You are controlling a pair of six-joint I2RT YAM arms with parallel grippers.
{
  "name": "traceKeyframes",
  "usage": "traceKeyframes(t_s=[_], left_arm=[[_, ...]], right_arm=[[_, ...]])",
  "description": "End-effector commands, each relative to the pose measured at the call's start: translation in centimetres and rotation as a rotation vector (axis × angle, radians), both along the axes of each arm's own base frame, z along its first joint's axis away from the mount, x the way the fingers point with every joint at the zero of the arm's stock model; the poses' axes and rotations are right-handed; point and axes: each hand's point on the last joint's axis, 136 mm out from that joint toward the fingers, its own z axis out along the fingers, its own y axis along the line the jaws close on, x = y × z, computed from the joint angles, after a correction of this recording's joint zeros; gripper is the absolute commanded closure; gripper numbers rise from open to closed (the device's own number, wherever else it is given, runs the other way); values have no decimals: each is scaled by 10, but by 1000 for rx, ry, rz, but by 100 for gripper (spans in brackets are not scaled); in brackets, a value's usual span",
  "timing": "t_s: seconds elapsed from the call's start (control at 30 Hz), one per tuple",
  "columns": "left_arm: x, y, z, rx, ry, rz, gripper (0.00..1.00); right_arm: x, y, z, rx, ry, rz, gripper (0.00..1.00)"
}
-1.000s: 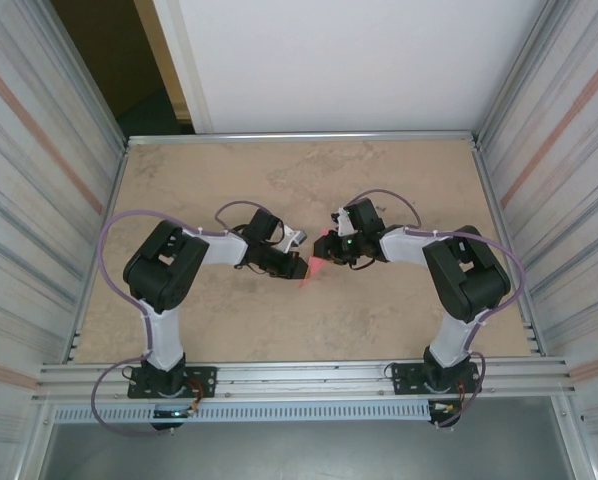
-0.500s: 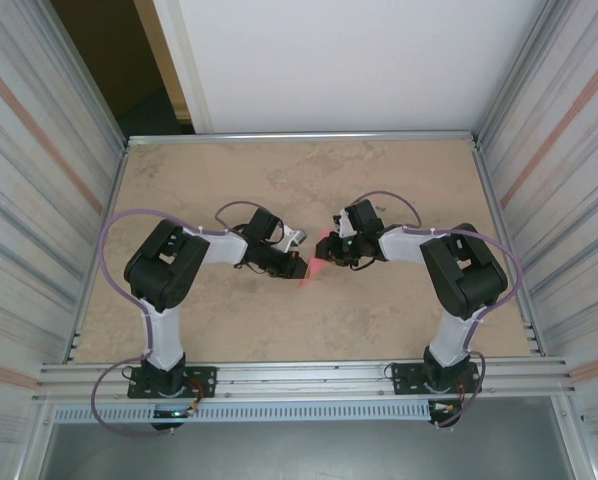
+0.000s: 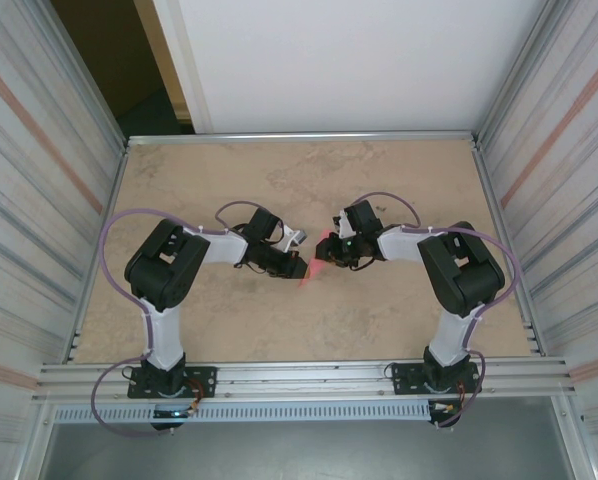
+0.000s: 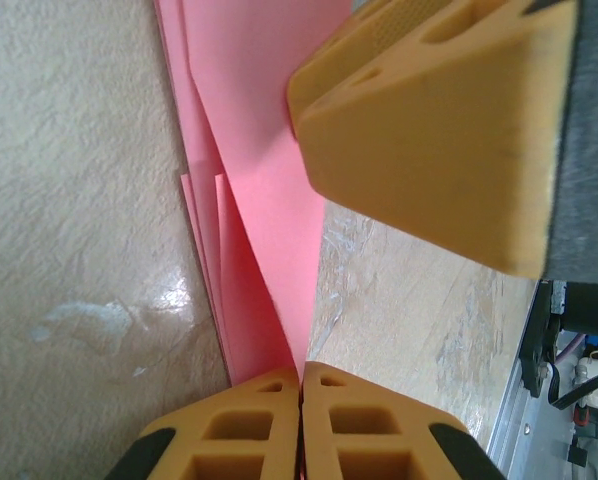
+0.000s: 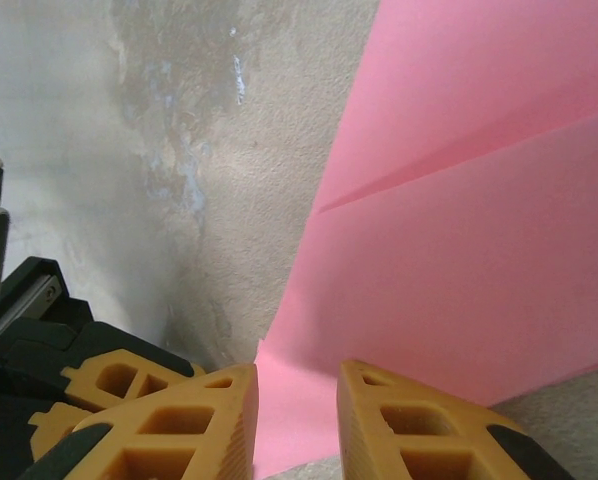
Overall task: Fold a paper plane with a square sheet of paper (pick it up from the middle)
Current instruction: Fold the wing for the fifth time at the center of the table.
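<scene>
Left jaws clamp the paper plane (image 4: 259,180), long axis near-far, tip nearward.

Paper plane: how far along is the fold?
Done: the paper already carries diagonal creases and layered flaps. In hand: the left claw is shut on a narrow end of it; the right claw has its jaws apart with the paper's edge between them. Left: it is a broad wedge, not yet a narrow dart, so lengthwise folds remain.

The pink-red square sheet of paper (image 3: 316,262), folded into a creased pointed wedge, is held in the left jaws at the middle of the table (image 3: 199,190).
</scene>
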Motion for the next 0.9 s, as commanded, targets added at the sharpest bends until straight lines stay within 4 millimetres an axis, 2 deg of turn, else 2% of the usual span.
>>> traceKeyframes(t_s=[0.0,0.43,0.53,0.77,0.87], left_arm=[[-7,13,-30,92,54,17,90],[-8,14,-25,92,52,16,90],[-7,13,-14,82,34,18,87],[4,14,26,62,-71,53,76],[9,14,37,58,-98,78,76]], right_arm=[[4,-6,-6,-27,26,-27,73],[2,-9,-16,-58,59,-34,72],[2,-10,-17,-62,65,-35,72],[2,-9,-16,-60,67,-32,72],[2,-9,-15,-59,67,-32,72]])
